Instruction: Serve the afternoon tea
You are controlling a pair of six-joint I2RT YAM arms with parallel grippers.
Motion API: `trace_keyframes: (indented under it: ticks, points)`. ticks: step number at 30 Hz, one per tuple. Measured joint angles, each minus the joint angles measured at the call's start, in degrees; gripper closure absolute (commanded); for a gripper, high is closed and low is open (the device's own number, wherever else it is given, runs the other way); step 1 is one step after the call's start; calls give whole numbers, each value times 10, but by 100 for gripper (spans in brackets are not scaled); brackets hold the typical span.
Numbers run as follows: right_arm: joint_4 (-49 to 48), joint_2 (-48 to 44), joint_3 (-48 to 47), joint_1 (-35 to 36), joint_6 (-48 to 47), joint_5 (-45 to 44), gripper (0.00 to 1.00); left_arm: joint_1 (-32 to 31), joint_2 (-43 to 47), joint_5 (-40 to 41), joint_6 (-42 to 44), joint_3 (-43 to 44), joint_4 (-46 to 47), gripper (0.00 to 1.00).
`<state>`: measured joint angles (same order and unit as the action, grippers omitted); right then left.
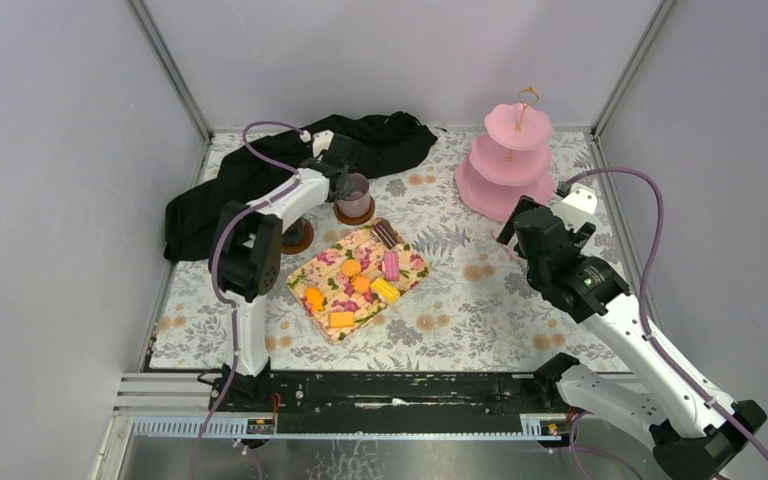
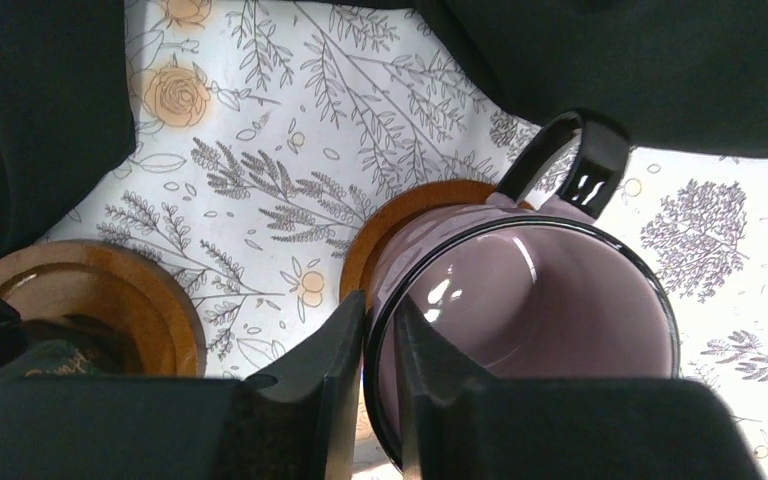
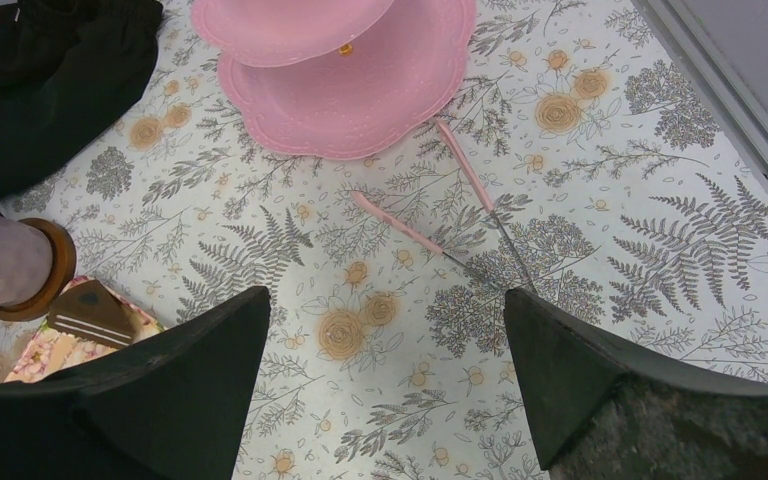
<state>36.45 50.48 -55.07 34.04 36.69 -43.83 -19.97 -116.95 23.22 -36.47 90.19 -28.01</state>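
The mauve-grey mug (image 1: 353, 190) (image 2: 550, 300) stands on a wooden coaster (image 2: 410, 205), its black handle pointing away from the wrist. My left gripper (image 2: 380, 308) (image 1: 340, 180) is opening around the mug's near rim, one finger inside and one outside. Toy cakes lie on the floral napkin (image 1: 352, 303): orange (image 1: 315, 298), yellow (image 1: 385, 290), pink (image 1: 391, 265) and a brown slice (image 1: 385, 233) (image 3: 95, 310). My right gripper (image 3: 385, 295) (image 1: 520, 232) hangs open over bare tablecloth, holding nothing. I can partly make out the dark mug.
A pink three-tier stand (image 1: 508, 160) (image 3: 350, 90) rises at the back right. Pink tongs (image 3: 400, 228) lie on the cloth just beyond the right fingers. A second wooden coaster (image 1: 298, 240) (image 2: 100, 290) sits left of the mug. Black cloth (image 1: 230, 185) (image 2: 660, 60) is heaped behind.
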Motion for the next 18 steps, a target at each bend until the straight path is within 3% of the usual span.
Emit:
trace_keyframes:
  ticks: [5, 18]
  points:
    - [-2, 3, 0, 0, -1, 0, 6, 2, -2, -3, -1, 1, 10, 57]
    - [-10, 6, 0, 0, -9, 0, 5, 2, -2, -14, -2, 1, 15, 45]
